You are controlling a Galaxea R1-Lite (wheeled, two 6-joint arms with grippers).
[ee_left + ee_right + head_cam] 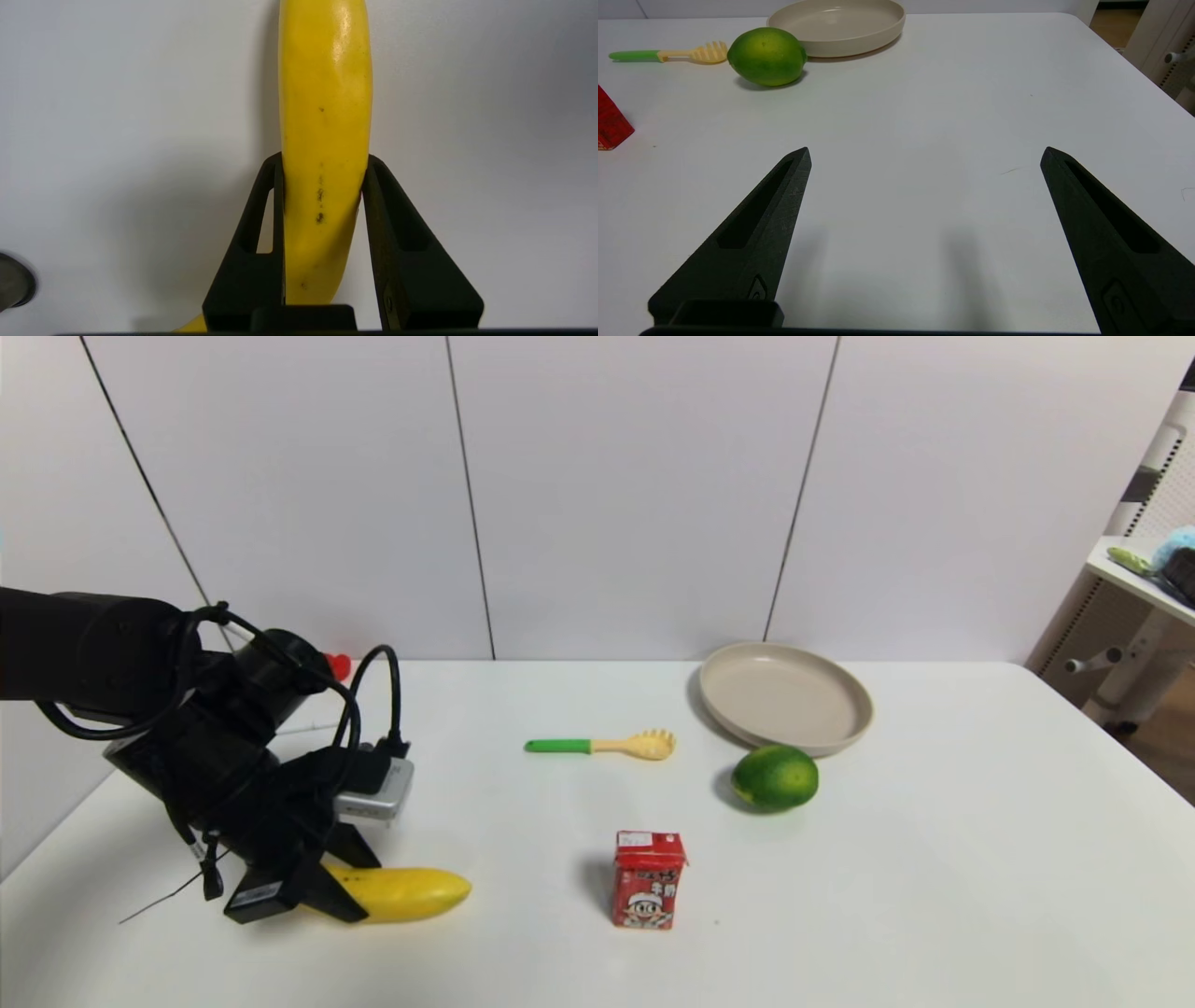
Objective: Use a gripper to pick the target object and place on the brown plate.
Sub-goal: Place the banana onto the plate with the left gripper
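Where left end effector (322, 186) clamps banana (324, 116), stem end hidden.

My left arm (140, 691) is bulky and matte black, looped with black cables, a small silver-grey box (378, 793) strapped near the wrist. Its left pincer (322, 196) has two flat, tapering black fingers with slotted cut-outs. My right pincer (924, 196) matches, with a small embossed mark near each finger's base.
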